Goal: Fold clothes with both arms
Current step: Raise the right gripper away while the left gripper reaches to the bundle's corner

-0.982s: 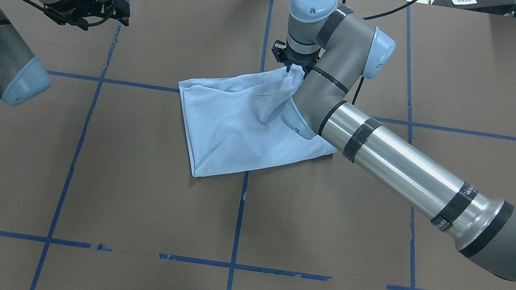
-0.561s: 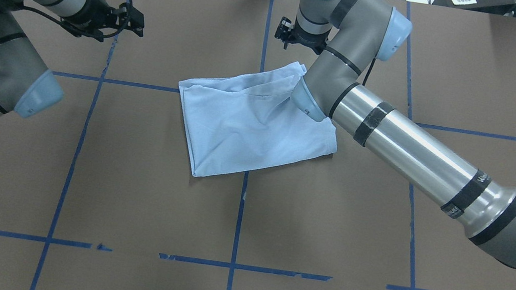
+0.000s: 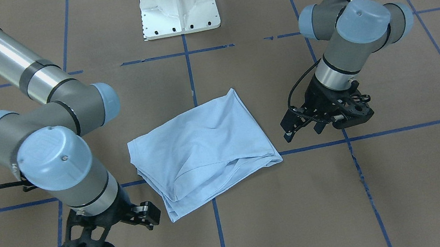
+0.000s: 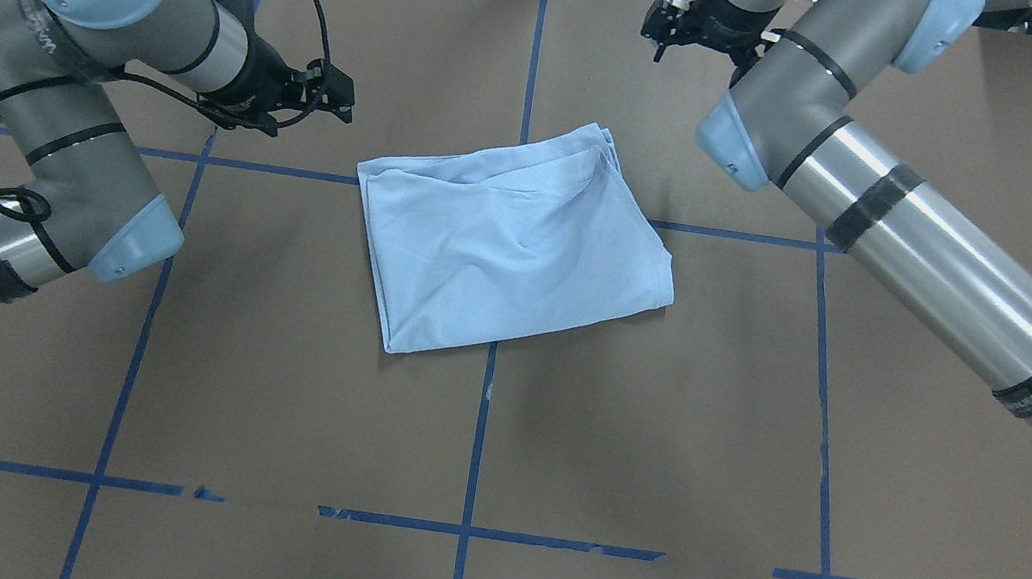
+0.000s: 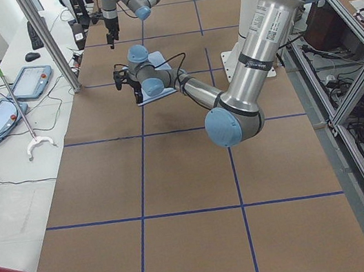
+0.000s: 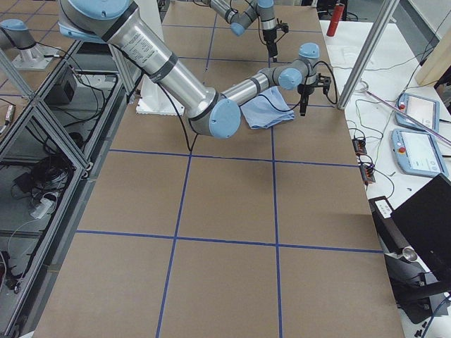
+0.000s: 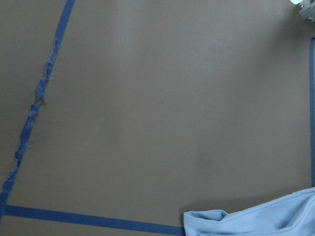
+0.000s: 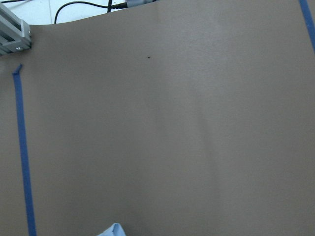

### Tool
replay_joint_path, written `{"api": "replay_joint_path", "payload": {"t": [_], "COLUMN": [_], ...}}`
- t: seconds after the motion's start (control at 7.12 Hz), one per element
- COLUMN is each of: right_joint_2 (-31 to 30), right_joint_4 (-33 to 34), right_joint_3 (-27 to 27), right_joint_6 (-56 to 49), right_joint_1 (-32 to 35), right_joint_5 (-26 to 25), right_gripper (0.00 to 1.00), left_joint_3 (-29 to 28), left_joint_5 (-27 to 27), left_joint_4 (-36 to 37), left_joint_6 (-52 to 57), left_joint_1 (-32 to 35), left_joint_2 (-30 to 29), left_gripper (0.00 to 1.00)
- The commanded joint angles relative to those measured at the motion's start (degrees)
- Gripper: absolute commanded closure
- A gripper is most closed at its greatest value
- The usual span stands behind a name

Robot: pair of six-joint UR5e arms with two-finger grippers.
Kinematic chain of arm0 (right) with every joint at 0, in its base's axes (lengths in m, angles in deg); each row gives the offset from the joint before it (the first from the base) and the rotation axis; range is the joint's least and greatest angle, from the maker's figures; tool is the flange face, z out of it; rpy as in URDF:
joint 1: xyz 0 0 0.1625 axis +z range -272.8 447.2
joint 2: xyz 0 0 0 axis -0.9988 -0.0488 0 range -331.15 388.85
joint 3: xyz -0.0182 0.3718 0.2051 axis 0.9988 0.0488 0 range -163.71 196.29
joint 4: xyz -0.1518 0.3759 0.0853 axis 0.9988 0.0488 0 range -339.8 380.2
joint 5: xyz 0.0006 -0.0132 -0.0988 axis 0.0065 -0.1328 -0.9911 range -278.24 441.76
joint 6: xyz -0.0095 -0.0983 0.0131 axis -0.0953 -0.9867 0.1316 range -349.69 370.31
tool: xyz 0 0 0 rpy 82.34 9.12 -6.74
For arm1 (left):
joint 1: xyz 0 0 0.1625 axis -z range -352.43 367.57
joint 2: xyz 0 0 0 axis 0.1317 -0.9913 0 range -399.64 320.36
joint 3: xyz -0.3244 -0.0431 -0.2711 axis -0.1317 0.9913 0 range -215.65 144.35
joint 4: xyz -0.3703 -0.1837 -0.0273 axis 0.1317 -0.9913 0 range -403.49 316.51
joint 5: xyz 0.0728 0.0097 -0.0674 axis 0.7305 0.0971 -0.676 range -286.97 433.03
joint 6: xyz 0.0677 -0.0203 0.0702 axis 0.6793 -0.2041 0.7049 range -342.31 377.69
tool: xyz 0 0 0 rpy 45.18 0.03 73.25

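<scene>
The shirt lies folded and flat mid-counter, a little toward the edge far from my base, between my left end effector and my right end effector. Both hang clear of the cloth with fingers apart, holding nothing. I judge it light, soft and limp, likely to slide and come unstacked, so I would pinch all layers at the two corners nearest that far edge. No print or label shows on the shirt, and the lettering on my arm bands is too small to read.
</scene>
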Motion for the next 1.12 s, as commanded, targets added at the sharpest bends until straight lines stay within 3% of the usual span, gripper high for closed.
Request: {"api": "replay_joint_path", "payload": {"t": [0.0, 0.42, 0.98], "right_joint_2": [-4.3, -8.7, -9.1], "right_joint_4": [4.9, 5.0, 5.0], "right_joint_3": [-5.6, -9.5, -9.5], "right_joint_6": [-7.5, -10.3, -10.6], "right_joint_1": [3.7, 5.8, 6.2], "right_joint_5": [2.2, 3.5, 3.5], "right_gripper": [0.00, 0.00, 0.00], "left_joint_3": [-5.5, -7.9, -12.8], "left_joint_5": [1.6, 2.6, 4.3], "left_joint_4": [-1.5, -3.0, -4.4], "left_joint_6": [-1.4, -3.7, -4.1], "left_joint_1": [-2.1, -5.3, -6.3], "left_joint_2": [-4.6, -5.7, -8.0], "left_gripper": [0.10, 0.40, 0.47]}}
